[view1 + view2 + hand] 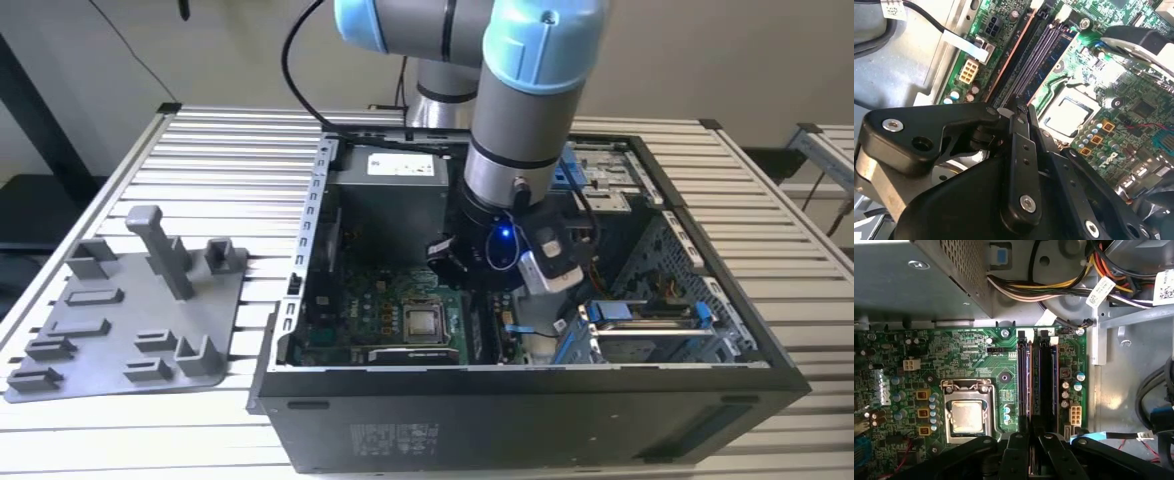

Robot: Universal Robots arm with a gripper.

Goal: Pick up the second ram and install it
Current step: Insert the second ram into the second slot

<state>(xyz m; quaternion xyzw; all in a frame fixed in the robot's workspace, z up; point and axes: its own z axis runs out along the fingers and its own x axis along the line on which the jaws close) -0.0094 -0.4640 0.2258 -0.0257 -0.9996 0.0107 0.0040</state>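
My gripper (458,270) reaches down inside the open computer case (320,250), over the green motherboard (969,345). In both wrist views its black fingers (1019,130) stand close together with the top edge of a dark stick gripped between them. The gripper (1032,437) is at the end of the long black memory slots (1024,380). The dark stick with a bluish edge, seemingly the second ram (1045,380), lies seated in the slot in line with the gripper (1019,107). White latches (1046,333) mark the slots' far ends.
The processor socket (967,416) sits beside the slots. Bundled cables (1054,287) and the power supply box (914,275) lie beyond them. A blue drive cage (647,320) fills the case on the exterior view's right. A grey holder with an upright post (158,250) lies outside on the slatted table.
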